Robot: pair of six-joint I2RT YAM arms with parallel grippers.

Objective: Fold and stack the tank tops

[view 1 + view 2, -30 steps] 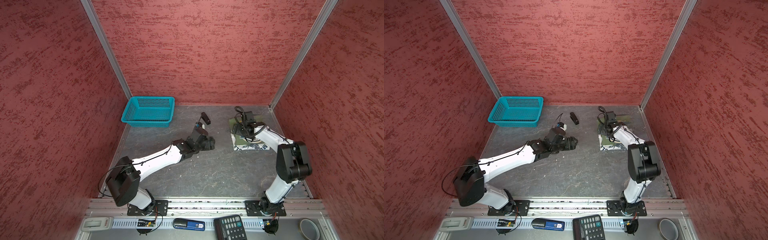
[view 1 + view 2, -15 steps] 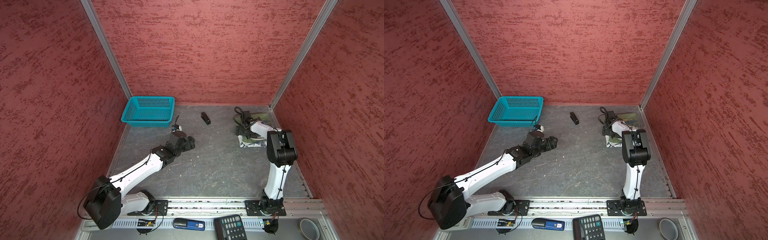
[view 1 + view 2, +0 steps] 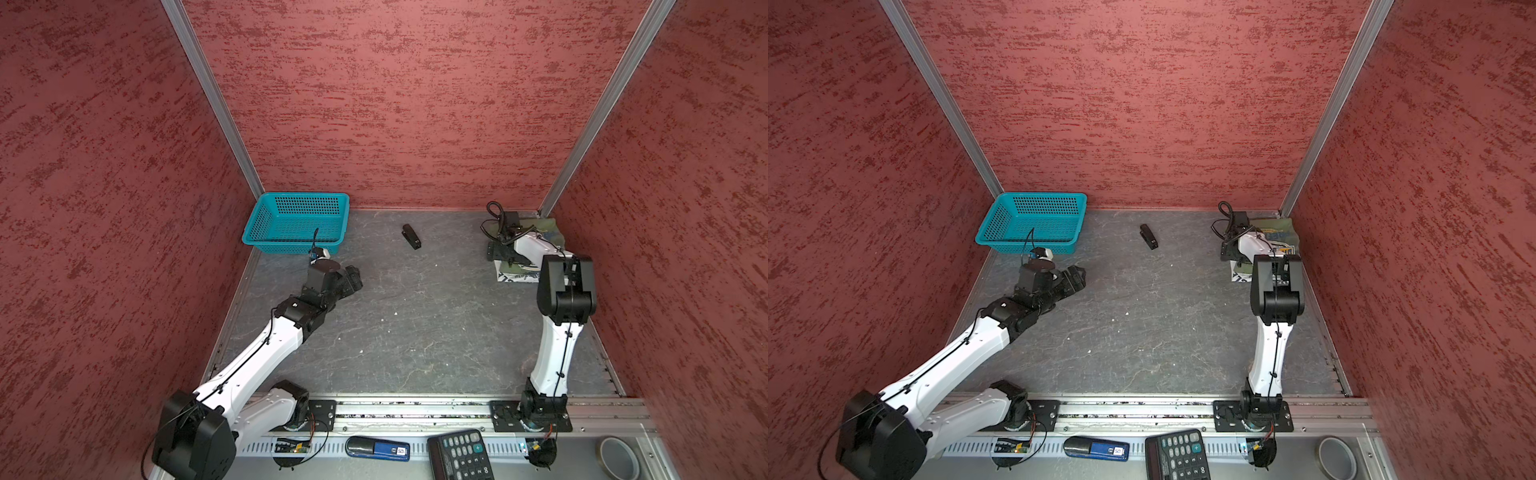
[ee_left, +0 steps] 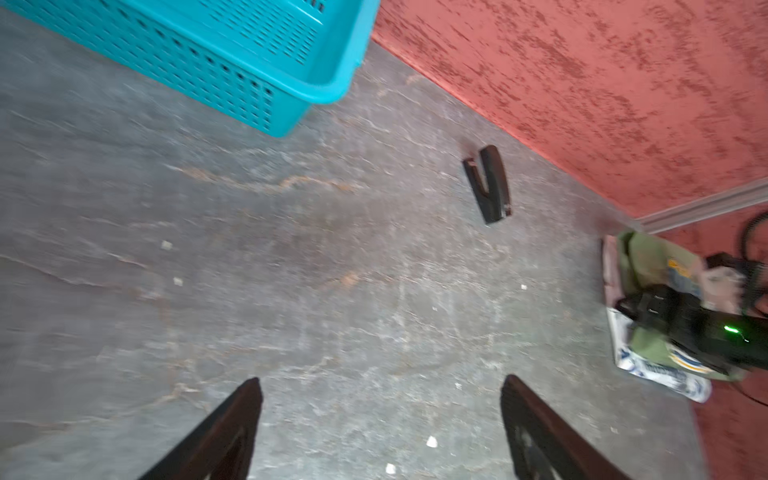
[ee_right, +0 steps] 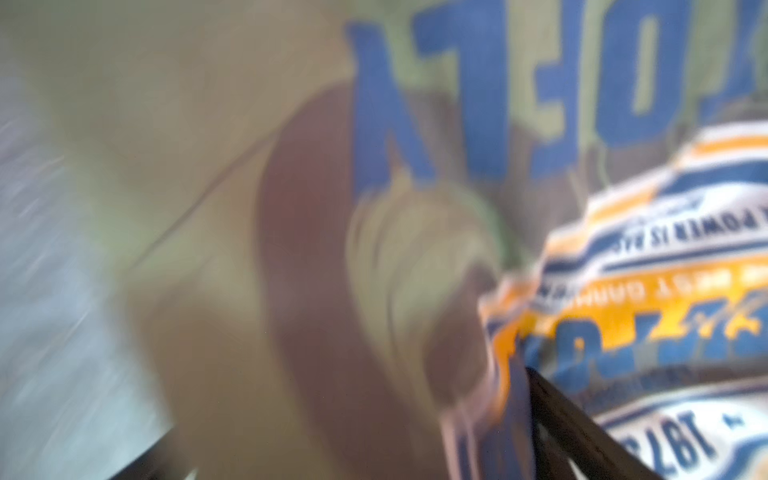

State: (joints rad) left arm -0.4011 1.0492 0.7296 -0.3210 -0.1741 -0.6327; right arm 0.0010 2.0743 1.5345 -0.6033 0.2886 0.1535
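Front rail: black button calculator point(image 3: 459, 455). Beyond it, grey marbled desk point(image 3: 415, 332). Left hand point(image 4: 380, 386) hovers over bare desk, fingers wide apart, holding nothing. Right hand point(image 5: 353, 403) low over folded pile in far right corner of desk, fingers spread wide, cloth beneath them, view blurred. Pile: olive green tank top point(image 3: 548, 226) atop white tank top point(image 3: 515, 277), blue-and-yellow emblems showing. Far centre: small black stapler point(image 3: 411, 237). Far left corner: teal perforated plastic basket point(image 3: 282, 245).

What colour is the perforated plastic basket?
The perforated plastic basket is teal; clearest in a top view.
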